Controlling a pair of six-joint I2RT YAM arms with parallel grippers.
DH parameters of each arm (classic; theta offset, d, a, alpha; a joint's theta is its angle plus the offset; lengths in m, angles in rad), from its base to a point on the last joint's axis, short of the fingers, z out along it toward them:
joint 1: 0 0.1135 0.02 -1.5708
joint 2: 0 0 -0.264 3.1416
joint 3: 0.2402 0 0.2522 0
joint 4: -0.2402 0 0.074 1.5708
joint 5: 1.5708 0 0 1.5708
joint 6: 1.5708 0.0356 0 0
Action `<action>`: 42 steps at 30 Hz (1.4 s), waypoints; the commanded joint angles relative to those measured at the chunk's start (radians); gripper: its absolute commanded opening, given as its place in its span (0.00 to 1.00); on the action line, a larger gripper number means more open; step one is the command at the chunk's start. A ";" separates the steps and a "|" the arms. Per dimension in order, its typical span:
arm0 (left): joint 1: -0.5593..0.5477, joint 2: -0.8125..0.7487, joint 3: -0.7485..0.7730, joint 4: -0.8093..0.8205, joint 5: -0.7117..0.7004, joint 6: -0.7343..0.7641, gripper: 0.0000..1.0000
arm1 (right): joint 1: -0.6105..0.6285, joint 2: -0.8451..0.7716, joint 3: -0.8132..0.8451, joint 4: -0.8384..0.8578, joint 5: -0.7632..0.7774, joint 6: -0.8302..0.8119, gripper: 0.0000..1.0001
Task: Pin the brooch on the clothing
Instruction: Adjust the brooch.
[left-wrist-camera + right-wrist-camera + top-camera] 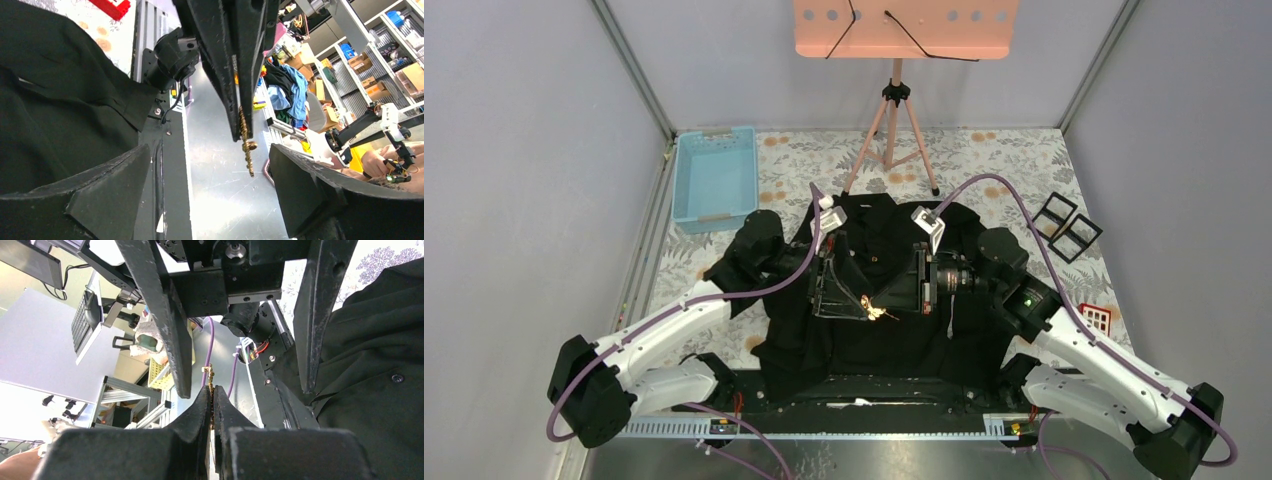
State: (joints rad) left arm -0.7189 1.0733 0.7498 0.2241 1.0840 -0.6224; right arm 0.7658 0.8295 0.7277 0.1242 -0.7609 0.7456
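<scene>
Two robot arms meet over the middle of a black shirt [874, 350]. It lies spread front-up on a flower-patterned table [1014, 165], collar toward the far side. Laid out like this, the shirt offers a flat chest panel to work on, which is probably why it is placed so.

The right gripper [212, 396] is clenched tight on the brooch [246, 145], its two fingers pressed together with only a sliver of gold showing between them. The left gripper [209, 150] faces it, jaws wide apart and grasping nothing. Its fingers stand either side of the pinched brooch, near but not touching. This stance seems meant to let the right arm hand the brooch over to the left.

The brooch hangs over the shirt's chest, near the button line. It is small, slender and gold-coloured, with a knobbly, beaded stem. Its pin and clasp are too small to make out.
</scene>
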 commanded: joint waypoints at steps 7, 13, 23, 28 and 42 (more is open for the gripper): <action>0.011 -0.010 0.003 0.119 -0.004 -0.028 0.68 | 0.009 -0.003 0.008 0.016 0.009 -0.023 0.00; 0.011 -0.004 0.006 0.115 0.003 -0.026 0.50 | 0.009 -0.006 0.013 -0.005 0.031 -0.037 0.00; 0.009 0.016 0.010 0.064 -0.001 -0.005 0.63 | 0.008 -0.029 0.031 -0.076 0.097 -0.093 0.00; 0.009 0.026 0.017 0.058 -0.011 -0.005 0.51 | 0.007 -0.031 0.030 -0.073 0.099 -0.093 0.00; 0.008 0.025 0.003 0.097 -0.043 -0.034 0.00 | 0.008 -0.039 0.026 -0.089 0.166 -0.114 0.20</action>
State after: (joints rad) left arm -0.7151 1.1030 0.7437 0.2810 1.0920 -0.6827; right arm 0.7658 0.8097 0.7280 0.0128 -0.6285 0.6456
